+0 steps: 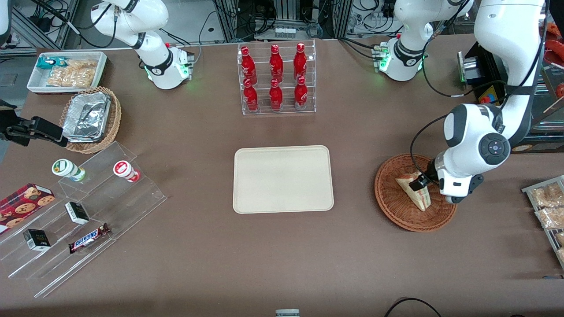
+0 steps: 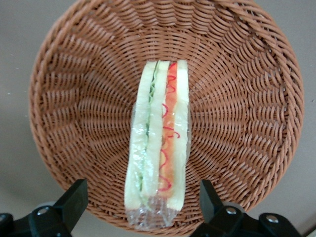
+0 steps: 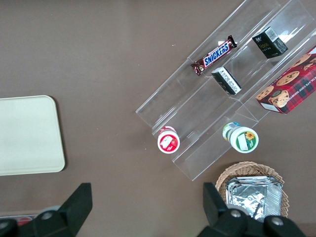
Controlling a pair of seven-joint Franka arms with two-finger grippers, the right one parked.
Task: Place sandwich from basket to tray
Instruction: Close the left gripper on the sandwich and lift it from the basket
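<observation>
Above the basket (image 2: 59,98) our pincer (image 2: 140,200) hangs spread astride the sandwich (image 2: 158,143); next we descend, pinch, carry it to the tray (image 1: 282,179)

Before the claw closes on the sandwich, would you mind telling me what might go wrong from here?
1. The sandwich is in clear film, so the open claw, hanging over it in the basket, might pinch only wrap or slip off.
2. Its soft bread may crush if the fingers squeeze the flat sides hard.
3. The basket looks light and could lift or slide with the sandwich on the way to the tray.
</observation>
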